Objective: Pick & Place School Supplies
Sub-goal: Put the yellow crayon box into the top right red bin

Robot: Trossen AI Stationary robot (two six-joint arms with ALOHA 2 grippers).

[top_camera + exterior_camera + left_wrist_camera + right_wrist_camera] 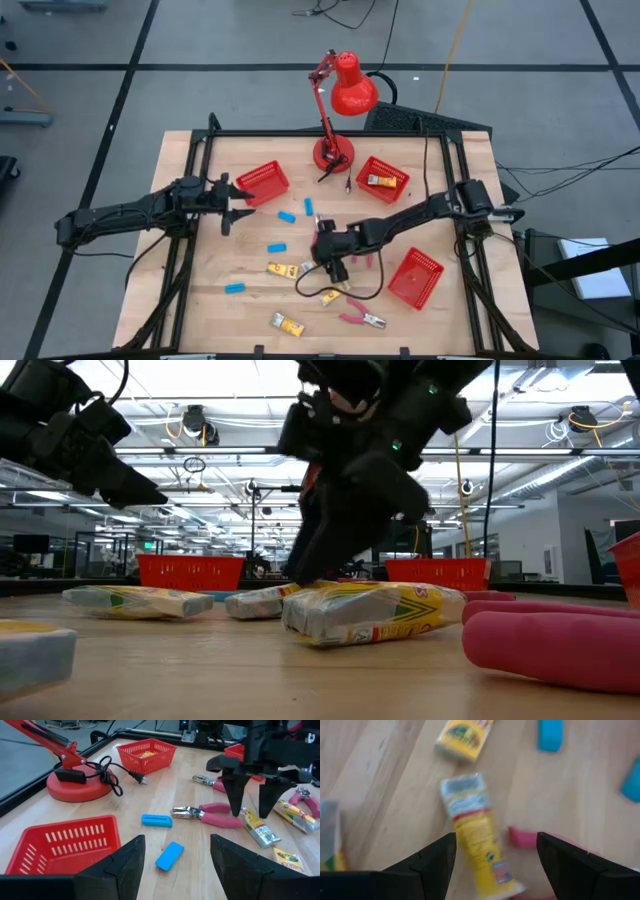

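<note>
Right wrist view shows us where we stand: the right gripper [495,852] hangs with its two fingers spread wide and nothing between them, and a yellow-and-white tube [475,845] lies lengthwise on the wood in the gap below. We judge the step in hand to be the pick of this tube, and to do it well we should come straight down so the fingers straddle its narrow width, not its length, and close near its middle so it does not swing. A pink plier handle [522,837] lies just beside the tube, so we want the near finger to land between the two without nudging either. In the high view the right gripper [331,262] sits near the table's centre, with more yellow packets [283,269] close by and pliers [362,318] toward the front edge. Light-blue blocks [277,247] are scattered to the left of it. Our left gripper [236,207] waits beside a red mesh basket [264,181] at the left rear; in the left wrist view its fingers [120,865] stand well apart and hold nothing. The wooden table [200,300] is pale and smooth, so a tube pushed sideways would likely slide. Two more red baskets stand at the right, one [381,178] already holding a yellow packet, and a red desk lamp [338,100] rises at the back. Beyond the table, the low view shows a large hall with ceiling lights.
</note>
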